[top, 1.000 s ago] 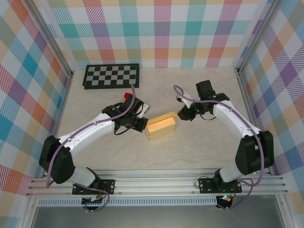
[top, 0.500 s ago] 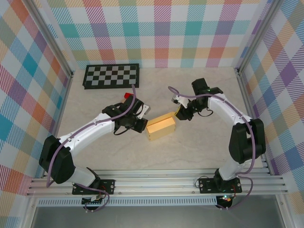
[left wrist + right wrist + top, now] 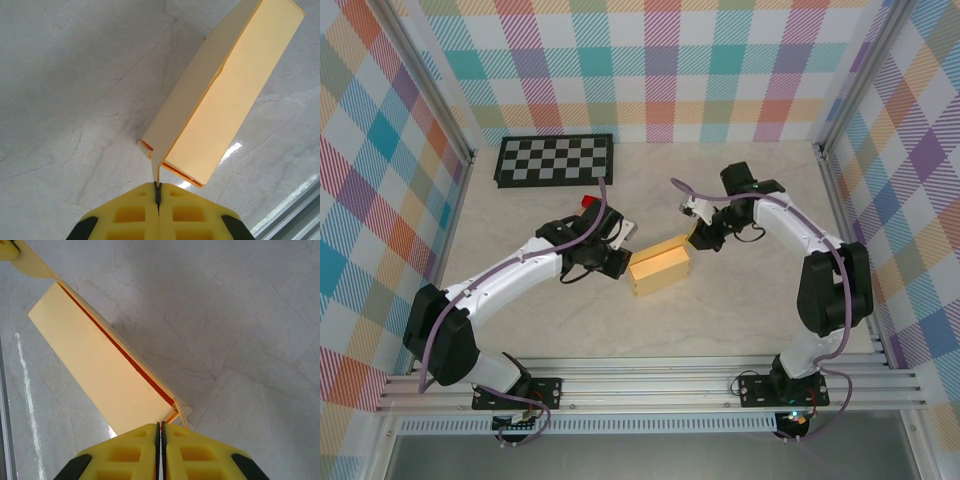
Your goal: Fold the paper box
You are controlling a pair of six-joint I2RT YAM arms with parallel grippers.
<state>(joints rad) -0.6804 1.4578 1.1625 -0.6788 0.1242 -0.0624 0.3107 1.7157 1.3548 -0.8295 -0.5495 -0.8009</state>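
On the pale marbled desk (image 3: pixel 740 320), between the two arms: yellow-orange shallow cardboard paper box (image 3: pixel 660 267), folded into shape. Left pincer (image 3: pixel 617 262) is fully closed, pinching a thin end flap (image 3: pixel 155 167). Right pincer (image 3: pixel 698 238) is still closing at the opposite corner flap (image 3: pixel 179 412). Black-and-white checkerboard (image 3: pixel 554 158) sits well apart, far left.

Currently counting four kinds here: one paper box (image 3: pixel 660 266), one checkerboard (image 3: pixel 555 159), one small red block (image 3: pixel 588 202), and two yellow-fingered grippers, i.e. one left gripper (image 3: pixel 157 192) plus one right gripper (image 3: pixel 160 428).
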